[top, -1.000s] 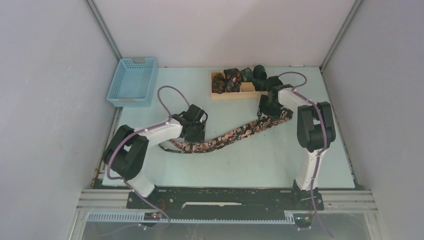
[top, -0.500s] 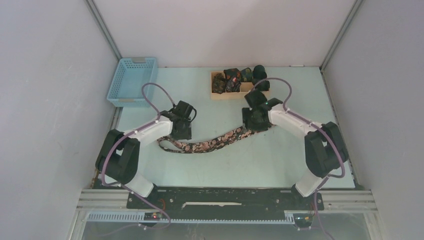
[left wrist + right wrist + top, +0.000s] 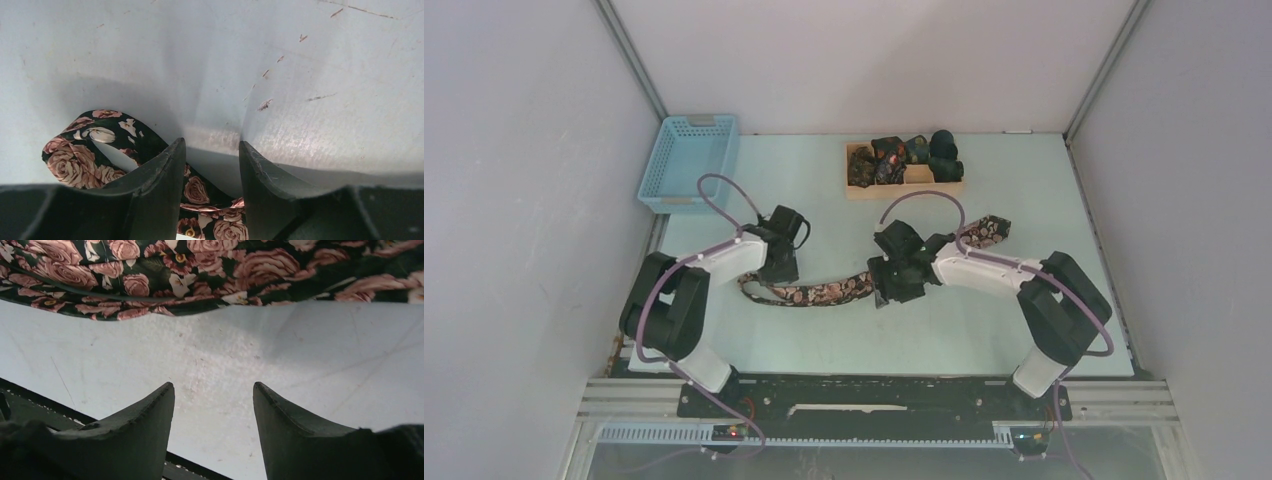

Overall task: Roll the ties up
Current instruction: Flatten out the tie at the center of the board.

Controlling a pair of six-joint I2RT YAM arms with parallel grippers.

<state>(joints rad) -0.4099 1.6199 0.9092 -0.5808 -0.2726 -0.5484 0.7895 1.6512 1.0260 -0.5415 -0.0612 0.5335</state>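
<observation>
While left gripper (image 3: 211,142) and right gripper (image 3: 213,386) gape, apparently empty, at the unrolled tie (image 3: 824,292), pinch its narrow end to start rolling.

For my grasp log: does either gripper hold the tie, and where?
Right gripper: open, nothing held. Left gripper: the tie has a stretch near its looped end showing between the fingers, but a grip cannot be told.

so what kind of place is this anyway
Most likely a robotics lab test cell: plain grey walls box in a pale table, the left arm and right arm are bolted at its near edge, and a blue basket and a wooden tray of rolled ties sit at the back.
</observation>
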